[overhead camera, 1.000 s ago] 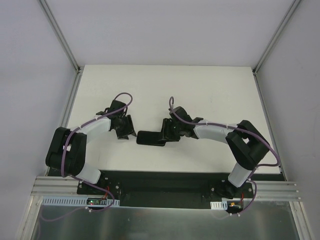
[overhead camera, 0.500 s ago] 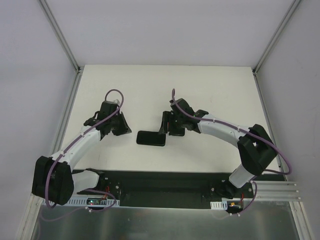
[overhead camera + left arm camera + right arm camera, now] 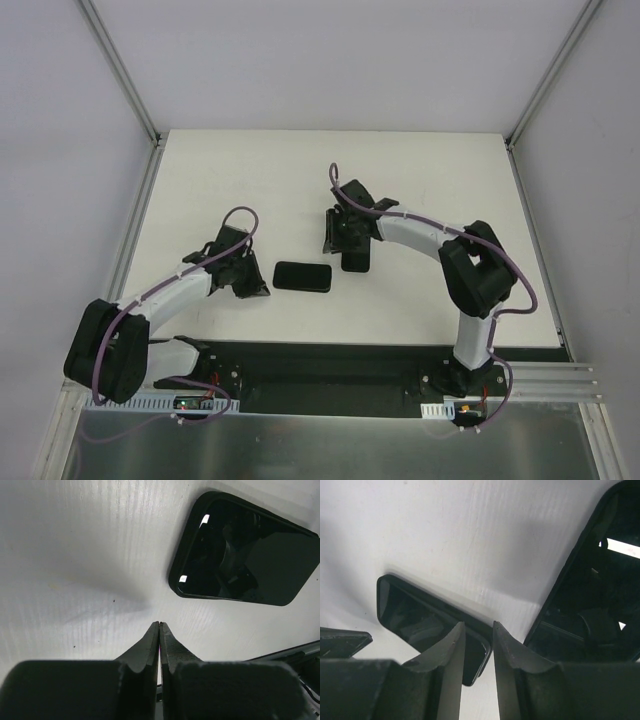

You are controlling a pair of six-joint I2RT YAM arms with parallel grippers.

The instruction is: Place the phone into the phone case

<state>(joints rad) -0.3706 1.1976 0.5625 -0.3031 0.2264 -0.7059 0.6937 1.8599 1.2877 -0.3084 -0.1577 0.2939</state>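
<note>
Two thin black glossy slabs lie on the white table, and I cannot tell which is the phone and which the phone case. One slab [image 3: 302, 277] [image 3: 245, 550] [image 3: 420, 615] lies crosswise at mid-table. The other slab [image 3: 354, 264] [image 3: 590, 580] is mostly hidden under my right gripper [image 3: 349, 243]. In the right wrist view the right gripper [image 3: 479, 625] hovers over the crosswise slab's near corner, its jaws a little apart and clamping nothing. My left gripper [image 3: 262, 289] [image 3: 159, 624] is shut and empty, just off that slab's left end.
The white table [image 3: 330, 180] is bounded by grey walls and metal frame rails [image 3: 140, 200] on both sides. A black base plate [image 3: 330, 360] [image 3: 300, 652] runs along the near edge, close behind the left gripper.
The left arm swung out and came back, and its gripper now sits by the slab's left end. The right gripper moved toward the table's far side, off the slab's right end.
</note>
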